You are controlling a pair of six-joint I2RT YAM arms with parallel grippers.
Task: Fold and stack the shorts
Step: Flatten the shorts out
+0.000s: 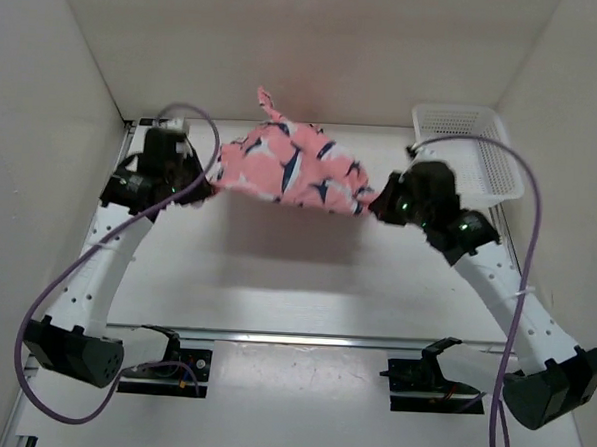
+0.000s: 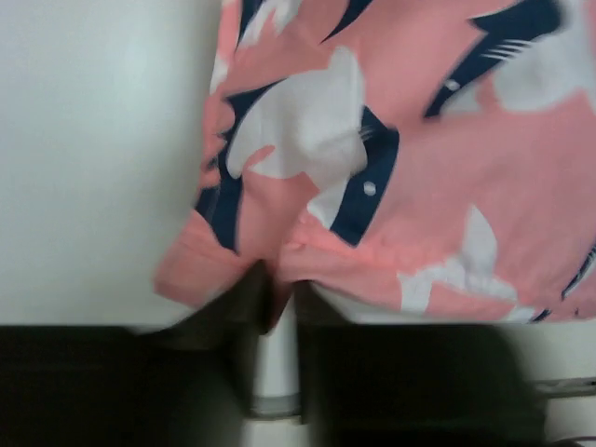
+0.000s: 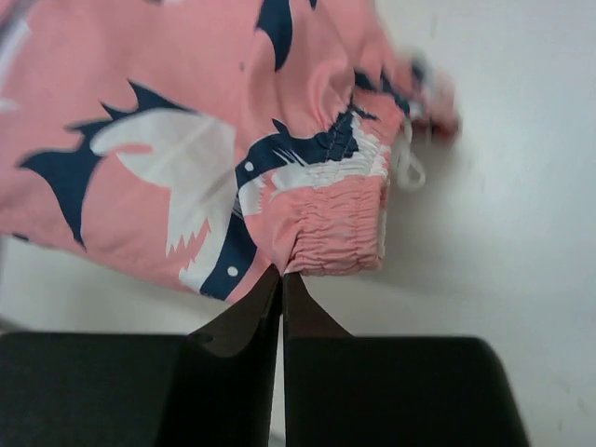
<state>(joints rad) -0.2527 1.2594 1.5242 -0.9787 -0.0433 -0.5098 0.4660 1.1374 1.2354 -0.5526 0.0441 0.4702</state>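
Observation:
The coral-pink shorts (image 1: 292, 163) with navy-and-white whale shapes hang stretched between my two grippers, lifted above the table near its far end. My left gripper (image 1: 208, 184) is opening at the left hem; in the left wrist view the fabric (image 2: 410, 158) is between the dark fingers (image 2: 237, 298). My right gripper (image 1: 378, 206) is shut on the right end; in the right wrist view the gripper (image 3: 281, 276) pinches the cloth just under the gathered elastic waistband (image 3: 340, 237). One corner of the shorts pokes up at the back (image 1: 266, 100).
A white plastic mesh basket (image 1: 472, 153) stands at the far right corner, just behind my right arm. White walls enclose the table on the left, back and right. Purple cables loop beside each arm. A metal rail (image 1: 302, 339) crosses near the arm bases.

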